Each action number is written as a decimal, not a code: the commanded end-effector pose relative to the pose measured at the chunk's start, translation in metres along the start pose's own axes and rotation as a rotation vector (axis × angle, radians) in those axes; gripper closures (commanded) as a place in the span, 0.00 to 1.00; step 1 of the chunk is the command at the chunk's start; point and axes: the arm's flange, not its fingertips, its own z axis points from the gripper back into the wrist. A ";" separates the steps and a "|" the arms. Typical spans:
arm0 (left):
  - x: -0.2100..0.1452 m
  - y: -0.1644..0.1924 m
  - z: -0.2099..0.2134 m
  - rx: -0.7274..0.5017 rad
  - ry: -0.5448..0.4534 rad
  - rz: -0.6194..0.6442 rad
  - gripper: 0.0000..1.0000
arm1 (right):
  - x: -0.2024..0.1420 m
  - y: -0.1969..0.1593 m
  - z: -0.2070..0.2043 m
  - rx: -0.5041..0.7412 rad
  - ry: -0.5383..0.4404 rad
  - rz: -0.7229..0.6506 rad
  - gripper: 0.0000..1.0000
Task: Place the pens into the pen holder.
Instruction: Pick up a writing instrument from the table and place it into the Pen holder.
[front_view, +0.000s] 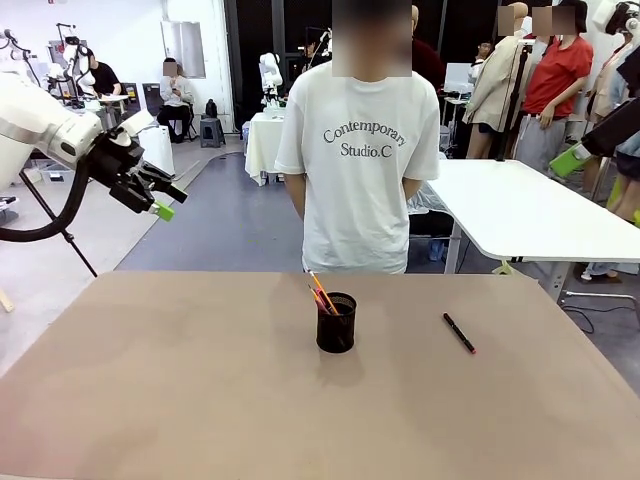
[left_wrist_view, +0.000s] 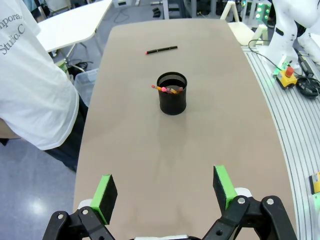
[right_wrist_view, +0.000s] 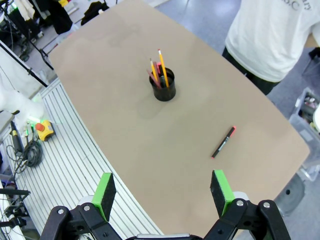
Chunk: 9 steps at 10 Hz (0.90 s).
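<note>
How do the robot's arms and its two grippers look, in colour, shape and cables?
The left arm is white and rounded, with a black cable looping under it. Its left gripper is black, with two slim fingers ending in flat bright green pads. The right gripper is built the same: black linked fingers, round grey bolts, green rectangular pads.

One tabletop (front_view: 150, 400) carries one black mesh pen holder (front_view: 336, 328) near its middle. One black pen (front_view: 459, 333) with a red end lies loose toward the right edge. In the holder stand at least two sticks: one yellow-orange pencil (right_wrist_view: 162, 62) and one pinkish pen (left_wrist_view: 173, 90). Another orange shaft beside them may be a third, but the bunch is too tight to count. One person (front_view: 358, 170) stands at the far edge. There are two pincers, the left pincer (left_wrist_view: 165, 187) and the right pincer (right_wrist_view: 162, 187), each with two green pads (left_wrist_view: 105, 192).
</note>
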 end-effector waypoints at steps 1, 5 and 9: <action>0.001 0.000 0.001 0.006 -0.002 -0.001 0.00 | 0.011 -0.008 -0.013 0.012 0.062 -0.045 0.00; 0.001 0.000 0.001 0.006 -0.002 -0.001 0.00 | 0.034 -0.041 -0.078 -0.055 0.332 -0.208 0.00; 0.001 0.000 0.001 0.006 -0.002 -0.001 0.00 | -0.002 -0.078 -0.181 -0.205 0.513 -0.261 0.00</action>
